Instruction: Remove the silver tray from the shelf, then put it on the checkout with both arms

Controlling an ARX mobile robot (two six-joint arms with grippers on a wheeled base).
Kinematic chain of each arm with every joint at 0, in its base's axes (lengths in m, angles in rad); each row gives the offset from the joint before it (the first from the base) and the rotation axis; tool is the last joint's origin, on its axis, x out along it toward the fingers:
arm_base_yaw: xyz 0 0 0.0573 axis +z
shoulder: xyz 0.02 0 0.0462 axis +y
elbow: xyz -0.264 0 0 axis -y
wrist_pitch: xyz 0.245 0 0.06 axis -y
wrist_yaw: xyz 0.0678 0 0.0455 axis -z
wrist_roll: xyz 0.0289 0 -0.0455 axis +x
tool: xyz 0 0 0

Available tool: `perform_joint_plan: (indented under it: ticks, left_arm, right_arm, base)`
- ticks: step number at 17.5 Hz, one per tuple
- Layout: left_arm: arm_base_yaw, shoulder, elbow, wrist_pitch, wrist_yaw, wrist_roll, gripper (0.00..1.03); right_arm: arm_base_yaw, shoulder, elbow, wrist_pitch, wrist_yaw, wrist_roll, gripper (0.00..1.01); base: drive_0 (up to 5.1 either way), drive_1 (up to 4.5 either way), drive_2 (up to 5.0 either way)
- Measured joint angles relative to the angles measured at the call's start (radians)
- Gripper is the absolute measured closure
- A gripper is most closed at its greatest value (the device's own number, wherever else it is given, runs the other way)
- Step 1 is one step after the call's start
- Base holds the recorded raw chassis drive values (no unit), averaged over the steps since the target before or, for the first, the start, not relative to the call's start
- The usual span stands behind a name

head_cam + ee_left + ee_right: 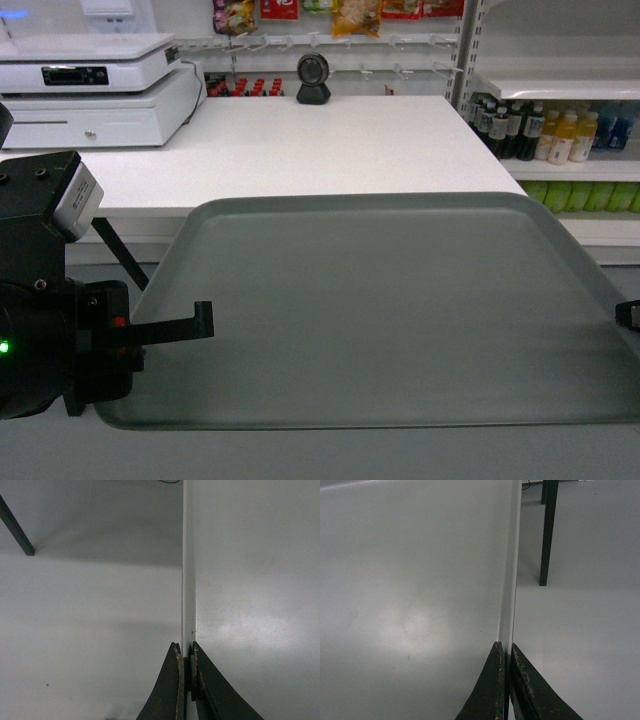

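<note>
- Grey-green silver tray [400,310] hangs level in the air in front of the checkout [330,145], its far rim just short of that surface's near edge; it is off the shelf [560,85] and not yet set down.
- My left gripper [184,656] is clamped on the tray's left rim, fingers pinched tight on the thin lip.
- My right gripper [505,652] is clamped on the opposite rim in the same way; the head view shows only its tip at the frame edge.
- Risk, in my judgement: both holds are narrow edge pinches, so uneven arm travel could twist the tray and slip a rim loose.
- Risk: the tray's far rim could strike the surface's front edge if I advance without enough height.
- Risk: the cash register [95,100] and the small black camera [314,80] stand on the checkout; overshooting could nudge them.
</note>
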Motion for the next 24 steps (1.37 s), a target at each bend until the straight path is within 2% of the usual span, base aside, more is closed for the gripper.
perform_joint_plan:
  ticks: [5, 24]
  left_arm:
    - [0.0, 0.0, 0.0, -0.003, 0.0, 0.0, 1.0]
    - [0.0, 0.0, 0.003, 0.008, 0.002, -0.001, 1.0]
  right_arm:
    - [0.0, -0.001, -0.001, 0.002, 0.0, 0.0, 0.99]
    - [0.0, -0.001, 0.001, 0.005, 0.0, 0.0, 0.99]
  base:
    - [-5.0, 2.45, 2.4]
    - [0.0, 3.96, -4.0]
